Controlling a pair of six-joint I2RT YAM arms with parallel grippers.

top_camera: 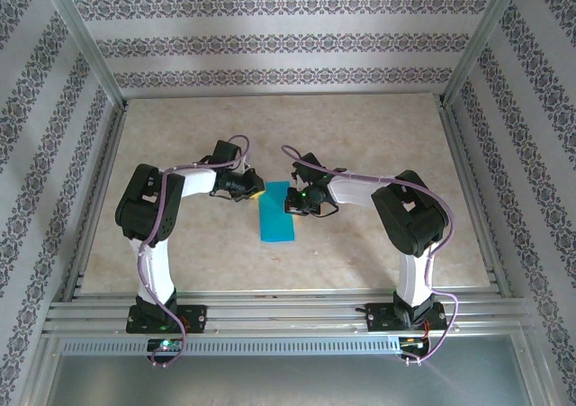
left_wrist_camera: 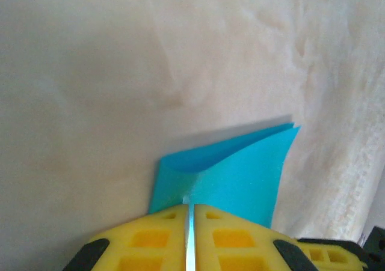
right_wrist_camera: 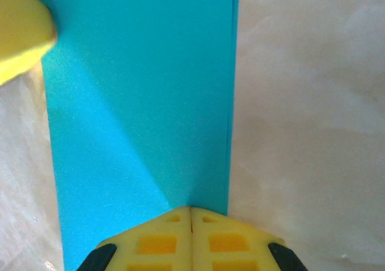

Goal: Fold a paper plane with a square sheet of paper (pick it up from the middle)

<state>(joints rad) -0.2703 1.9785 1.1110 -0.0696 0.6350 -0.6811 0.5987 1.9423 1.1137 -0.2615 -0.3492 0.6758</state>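
Left gripper (left_wrist_camera: 189, 211): yellow fingers (left_wrist_camera: 150, 238) are clamped together. A thin blue strip of the sheet of paper (left_wrist_camera: 240, 175) shows in the seam between them, so it's pinching the sheet. The paper fans out just past the tips, ahead and to their right. The gripped corner is lifted off the table (left_wrist_camera: 90, 73), and two layers gape apart at the far edge.

Right gripper (right_wrist_camera: 191, 214): fingers (right_wrist_camera: 157, 242) are pressed together with only a hairline seam between them. The tips sit on the sheet right at its right-hand edge. The paper runs straight ahead from the tips and off to their left. Can't tell whether anything is nipped between the pads or they just bear down on it. The edge beside the tips looks doubled, like a fold.

There's a blurry yellow lump ahead-left of the right fingers, cut off by the frame corner. It looks like a left-gripper finger at the sheet's far corner.

From overhead, the sheet is a narrow rectangle lying between the two sets of tips. The left tips meet it near its far end, the right ones about halfway along its right edge, and the rest trails back toward the arm bases.

Hard to make out:
- The near end of the sheet is hidden behind the fingers in both wrist views.
- The fingertips are too small overhead to read any gap.
- A black part right of the left fingers is cut off at the frame edge, can't identify it.
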